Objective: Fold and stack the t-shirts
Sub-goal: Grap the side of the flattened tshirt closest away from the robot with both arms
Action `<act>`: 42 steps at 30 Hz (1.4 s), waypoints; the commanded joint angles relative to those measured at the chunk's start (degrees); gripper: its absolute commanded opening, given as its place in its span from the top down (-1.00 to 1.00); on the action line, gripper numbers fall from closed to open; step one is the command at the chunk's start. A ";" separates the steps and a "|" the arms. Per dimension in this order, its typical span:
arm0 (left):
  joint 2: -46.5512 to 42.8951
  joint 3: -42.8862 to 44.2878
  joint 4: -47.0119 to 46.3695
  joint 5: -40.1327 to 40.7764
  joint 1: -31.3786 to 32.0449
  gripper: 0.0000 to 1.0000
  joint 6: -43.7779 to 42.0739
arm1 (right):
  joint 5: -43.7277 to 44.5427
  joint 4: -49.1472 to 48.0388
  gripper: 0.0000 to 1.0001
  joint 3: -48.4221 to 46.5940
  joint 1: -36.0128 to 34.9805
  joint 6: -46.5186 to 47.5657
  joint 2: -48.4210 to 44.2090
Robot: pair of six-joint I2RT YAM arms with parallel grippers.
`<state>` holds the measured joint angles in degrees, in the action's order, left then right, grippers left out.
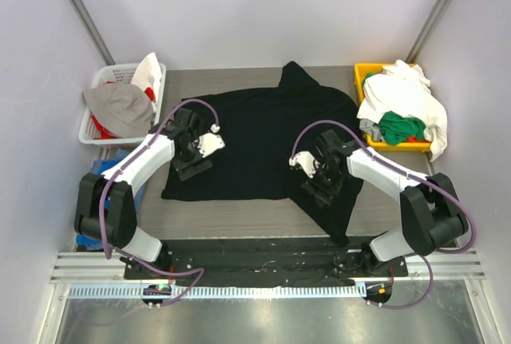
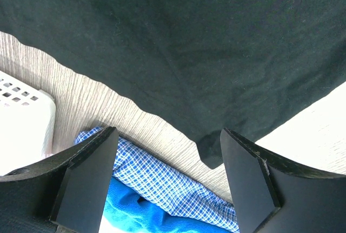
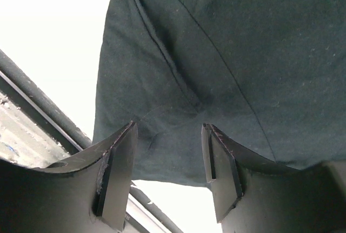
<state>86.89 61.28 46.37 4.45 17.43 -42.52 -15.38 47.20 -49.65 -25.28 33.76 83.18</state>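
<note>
T-shirts, white and green, in yellow bin; grey cloth in white basket

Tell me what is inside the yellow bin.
A heap of white fabric spills over the yellow bin rim, with a green shirt tucked in it. Anything beneath them is covered.

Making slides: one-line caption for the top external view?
Left arm and right arm reach over a black t-shirt spread between a white basket and a yellow bin of clothes.
</note>
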 commanded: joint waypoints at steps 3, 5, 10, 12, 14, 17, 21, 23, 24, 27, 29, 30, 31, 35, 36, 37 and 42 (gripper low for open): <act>-0.76 1.22 0.04 -0.05 -0.38 -0.62 -0.63 | -0.88 -2.55 -0.15 -0.71 0.14 1.57 1.46; -0.93 0.86 -0.14 0.03 -0.38 -0.62 -0.63 | -0.97 -3.16 -0.15 -0.54 0.14 1.57 2.25; -1.29 -0.28 -1.11 0.56 -0.47 -0.62 -0.90 | -1.06 -4.22 -0.14 -0.27 0.14 1.66 3.66; -1.29 -0.63 -1.28 0.65 -0.56 -0.62 -0.98 | -0.97 -4.40 -0.11 -0.27 0.23 1.84 4.01; -1.29 -0.81 -1.45 0.65 -0.64 -0.62 -0.90 | -0.80 -4.48 -0.08 -0.36 0.23 1.84 4.45; -1.46 -1.33 -1.98 0.65 -0.73 -0.61 -0.98 | -0.80 -4.49 0.09 -0.45 0.23 1.84 4.62; -1.64 -2.04 -2.34 0.82 -0.82 -0.61 -0.90 | -0.36 -4.57 0.34 -0.36 0.14 1.84 4.98; -1.81 -2.65 -2.69 0.91 -0.99 -0.61 -0.90 | -0.36 -4.49 0.49 -0.36 0.23 1.75 5.07; -1.81 -2.83 -2.86 1.09 -1.08 -0.61 -1.07 | -0.27 -4.49 0.54 -0.36 0.14 1.66 5.07; -2.16 -3.71 -3.56 1.44 -1.35 -0.61 -1.07 | 0.17 -4.40 0.71 -0.45 0.23 1.66 4.80; -2.25 -3.88 -3.57 1.35 -1.52 -0.61 -1.16 | 0.35 -4.40 0.85 -0.54 0.05 1.49 4.63; -2.34 -3.97 -3.57 1.35 -1.61 -0.61 -0.98 | 0.35 -4.14 0.88 -0.71 0.23 1.40 4.37; -2.43 -4.15 -3.74 1.35 -1.78 -0.60 -1.16 | 0.26 -4.13 0.91 -0.89 0.14 1.40 4.36; -2.17 -5.55 -4.89 2.58 -2.49 -0.59 -2.30 | 0.35 -3.52 0.98 -1.15 0.14 1.31 3.84; -1.90 -5.47 -4.80 2.24 -3.19 -0.59 -2.74 | 0.35 -3.61 0.98 -1.07 0.23 1.31 3.75; -1.38 -4.86 -3.84 1.71 -3.54 -0.59 -3.00 | 0.43 -3.61 0.98 -0.98 0.23 1.22 3.66; -0.32 -3.27 0.03 -3.04 -7.40 -0.56 -5.29 | 0.96 -3.69 0.98 -0.45 0.14 1.14 3.31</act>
<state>86.50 56.10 43.51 4.89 12.93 -44.82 -15.29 43.44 -49.60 -25.28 35.20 88.23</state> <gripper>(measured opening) 0.788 0.075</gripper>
